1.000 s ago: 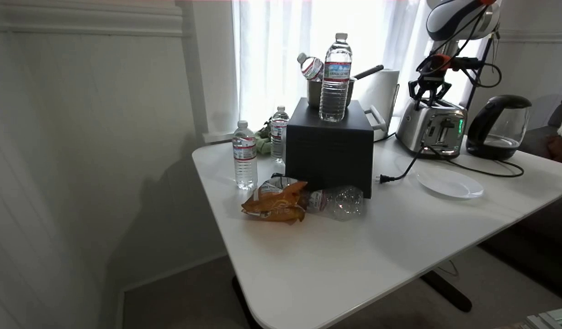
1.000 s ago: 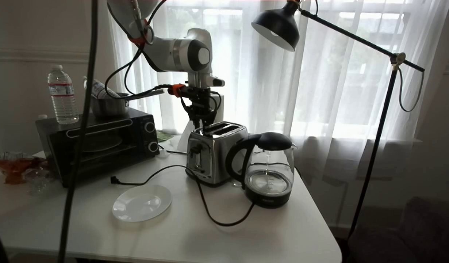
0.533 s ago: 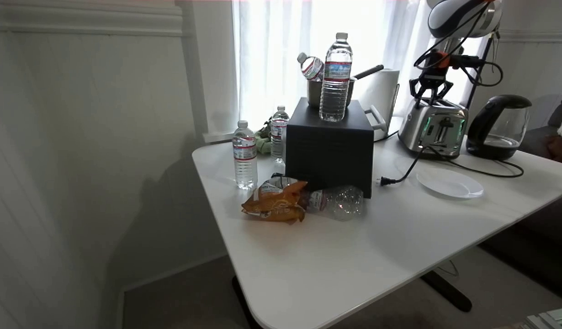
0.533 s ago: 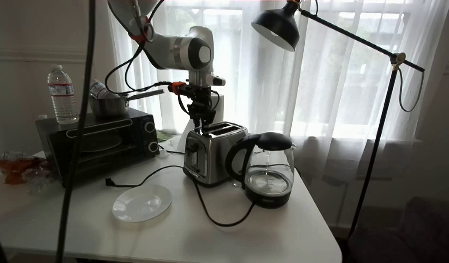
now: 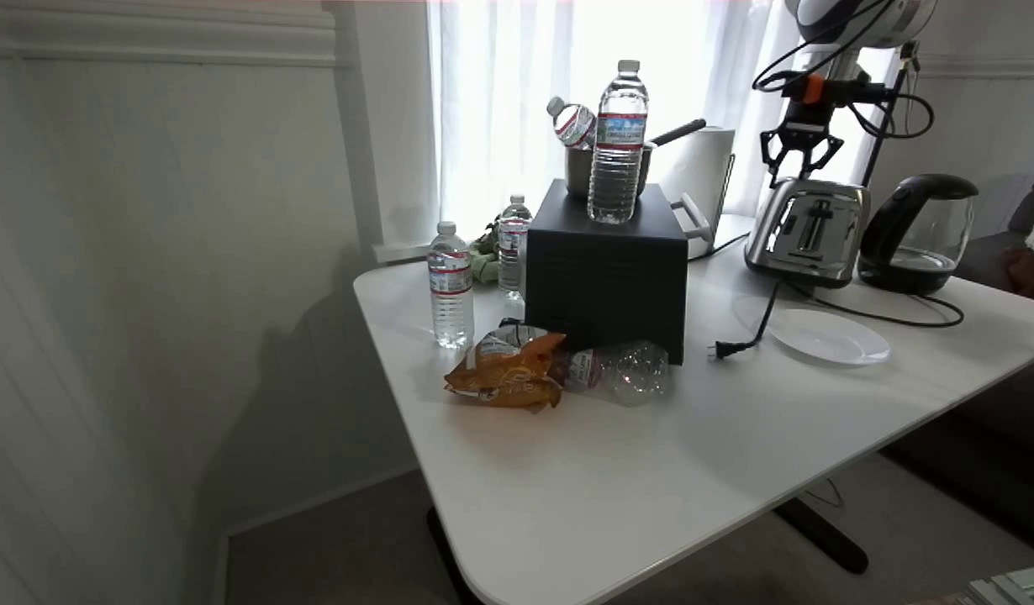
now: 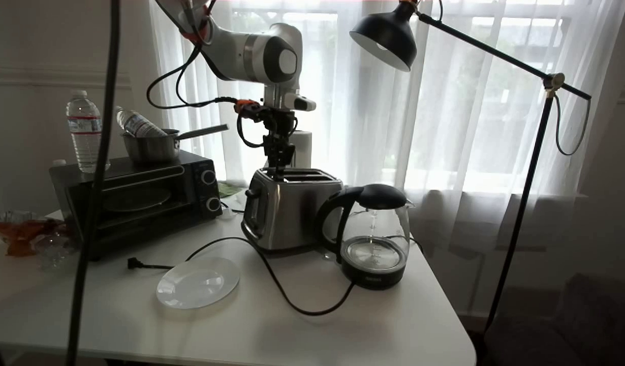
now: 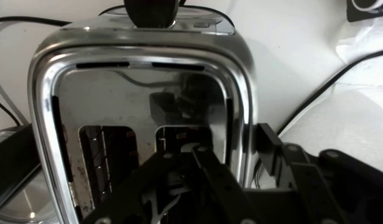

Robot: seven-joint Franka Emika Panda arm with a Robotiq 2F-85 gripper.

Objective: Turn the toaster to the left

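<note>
The silver toaster [image 5: 832, 239] stands on the white table. It also shows in an exterior view [image 6: 305, 216] and, from above, in the wrist view [image 7: 126, 105]. My gripper [image 5: 788, 178] comes down on its top edge and is also in an exterior view [image 6: 278, 175]. In the wrist view my gripper [image 7: 232, 143] straddles one side wall of the toaster. One finger [image 7: 267, 140] presses against the outside of the rim. The other fingertip is hidden, over or in the near slot. The jaws are closed on that wall. The toaster's lever [image 6: 252, 193] faces left in an exterior view.
A glass kettle with a black lid [image 6: 381, 197] stands close beside the toaster. A black cord [image 6: 274, 277] runs past a white plate [image 6: 198, 282] to a loose plug [image 6: 134, 263]. A black oven [image 5: 605, 290] with a pot [image 6: 151, 150] and bottles on it stands nearby.
The toaster has turned with my gripper. Its lever end now points further left in an exterior view, and its long side shows more. The arm has risen slightly and the plug has slid.
</note>
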